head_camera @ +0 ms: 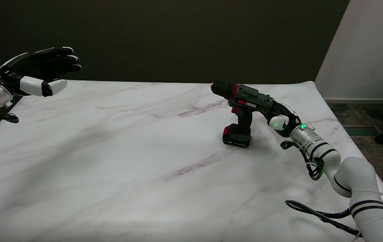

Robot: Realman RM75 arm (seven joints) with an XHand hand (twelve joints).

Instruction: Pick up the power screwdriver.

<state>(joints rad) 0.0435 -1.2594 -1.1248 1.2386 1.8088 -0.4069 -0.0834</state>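
Observation:
The power screwdriver (245, 101) stands upright on its red-and-black battery base (236, 135) at the right middle of the marble table (127, 151). Its body is dark green with red trim, and the chuck points left. My right hand (281, 117) is at the rear end of the body, on its right side and level with it. Its fingers reach toward the housing, and their tips are hidden behind it or touch it. The thumb (276, 123) hangs free below, to the right of the handle. The hand holds nothing that I can see.
The idle left hand (40, 72) hangs in the air at the upper left. A black cable (315, 215) lies on the table near my right arm. The table's right edge (332, 114) runs just beyond the hand, with floor past it.

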